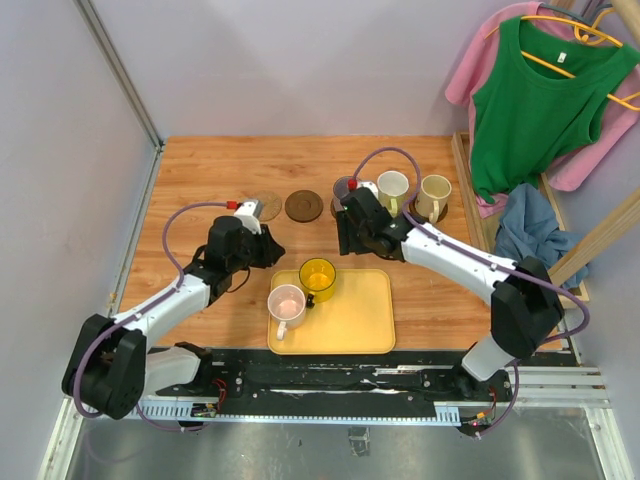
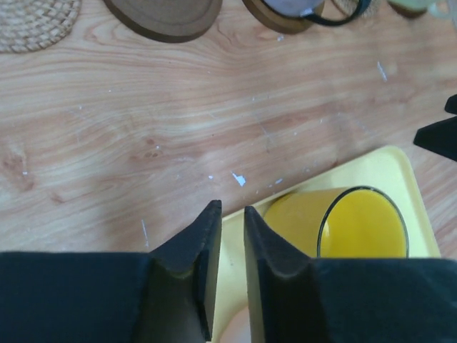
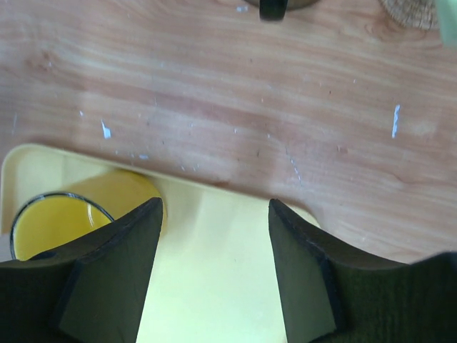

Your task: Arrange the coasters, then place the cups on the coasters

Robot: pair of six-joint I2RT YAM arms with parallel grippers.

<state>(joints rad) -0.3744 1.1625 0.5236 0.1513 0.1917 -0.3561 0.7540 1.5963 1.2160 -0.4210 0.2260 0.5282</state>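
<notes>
The yellow cup (image 1: 318, 275) and the pink cup (image 1: 287, 303) stand on the yellow tray (image 1: 360, 320). At the back, a tan coaster (image 1: 268, 205) and a dark brown coaster (image 1: 303, 205) lie bare. The grey-purple cup (image 1: 345, 187), a pale cup (image 1: 392, 186) and a cream cup (image 1: 434, 192) stand on coasters. My left gripper (image 1: 275, 250) (image 2: 228, 209) hangs over the tray's far left corner beside the yellow cup (image 2: 357, 225). Its jaws are nearly together, with a pink sliver low in the gap. My right gripper (image 1: 348, 240) (image 3: 214, 204) is open over the tray's far edge, with nothing between its fingers.
A pink garment and a green top (image 1: 545, 100) hang at the right above a blue cloth (image 1: 525, 230) and a wooden frame (image 1: 470, 190). Grey walls close the left and back. The bare coasters (image 2: 164, 14) lie ahead of my left gripper.
</notes>
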